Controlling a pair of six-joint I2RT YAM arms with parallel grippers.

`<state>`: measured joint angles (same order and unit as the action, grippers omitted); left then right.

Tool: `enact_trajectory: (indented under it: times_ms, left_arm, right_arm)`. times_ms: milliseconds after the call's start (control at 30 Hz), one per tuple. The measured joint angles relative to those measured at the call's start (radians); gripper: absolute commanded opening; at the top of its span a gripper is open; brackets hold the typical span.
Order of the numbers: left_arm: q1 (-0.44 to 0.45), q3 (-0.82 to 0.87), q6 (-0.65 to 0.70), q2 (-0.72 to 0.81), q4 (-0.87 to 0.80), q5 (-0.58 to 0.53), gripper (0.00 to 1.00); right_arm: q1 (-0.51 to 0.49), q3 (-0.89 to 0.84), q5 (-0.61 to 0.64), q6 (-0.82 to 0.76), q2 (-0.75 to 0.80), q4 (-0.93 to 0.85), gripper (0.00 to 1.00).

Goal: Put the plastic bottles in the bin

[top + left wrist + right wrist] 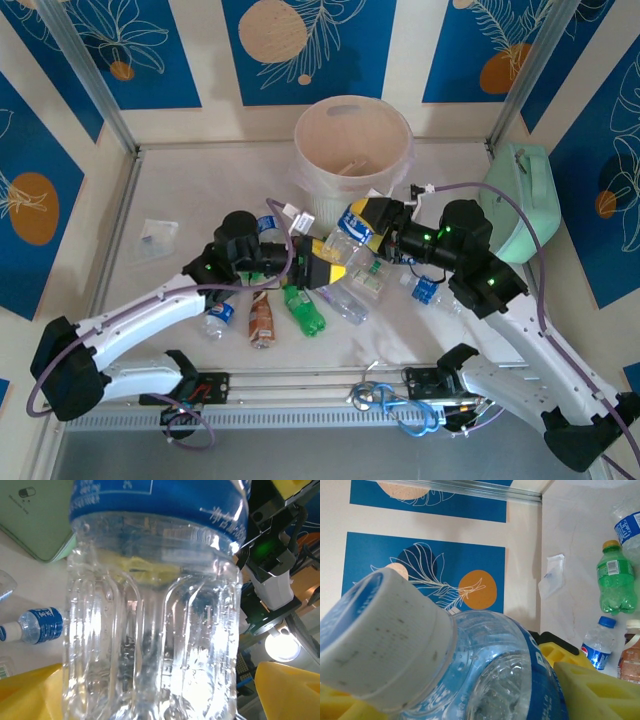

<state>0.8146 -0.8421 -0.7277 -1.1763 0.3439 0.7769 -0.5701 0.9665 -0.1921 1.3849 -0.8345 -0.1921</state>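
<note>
clear bottle (150, 625) inside left tool (160, 697), capped bottle (410, 635) in right tool (465, 697)

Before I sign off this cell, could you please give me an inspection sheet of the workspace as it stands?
Surface: white table, crowded in the middle.
Job's things: bin upright at far edge; green bottle, brown-labelled bottle and several clear ones lying loose.
Clutter: plastic bag at left; mint-green case at right.
Claws: left claw open around a clear bottle; right claw shut on a white-capped bottle.
Cables: purple cable looping at right; blue cable coiled at near edge.
Surroundings: blue and cream leaf-print walls.
</note>
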Motion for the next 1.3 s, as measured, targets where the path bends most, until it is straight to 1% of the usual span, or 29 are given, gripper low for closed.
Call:
enact_trajectory:
  times_ms: [267,700,933,1033,1100,1200,1233,1267,1300]
  left_arm:
    - [0.013,-0.015,-0.003,-0.016,0.014,0.016,0.84]
    - [0.013,-0.021,0.005,-0.026,-0.014,0.014,0.66]
    - [0.017,-0.026,0.046,-0.008,-0.065,-0.022,0.58]
    - [0.022,-0.029,0.062,0.01,-0.099,-0.045,0.55]
    - [0.024,-0.031,0.075,0.02,-0.116,-0.058,0.54]
    - [0.028,-0.035,0.103,0.031,-0.145,-0.092,0.53]
    - [0.028,-0.035,0.116,0.037,-0.161,-0.107,0.53]
    - [0.028,-0.035,0.129,0.041,-0.175,-0.119,0.53]
    - [0.027,-0.035,0.137,0.045,-0.188,-0.13,0.53]
  right_arm:
    - [0.0,-0.005,0.0,0.011,-0.001,0.014,0.63]
    - [-0.006,-0.011,-0.018,0.03,-0.014,0.037,0.63]
    - [-0.007,-0.018,-0.019,0.027,-0.013,0.044,0.64]
    - [-0.012,-0.022,-0.019,0.021,-0.011,0.051,0.69]
    - [-0.013,-0.022,-0.021,0.018,-0.005,0.049,0.75]
    - [-0.013,-0.021,-0.012,0.006,0.007,0.026,0.88]
    - [-0.009,-0.02,0.0,0.0,0.015,0.002,0.95]
    - [-0.003,-0.014,0.014,-0.011,0.023,-0.028,0.99]
    - [0.0,-0.006,0.028,-0.02,0.028,-0.059,0.99]
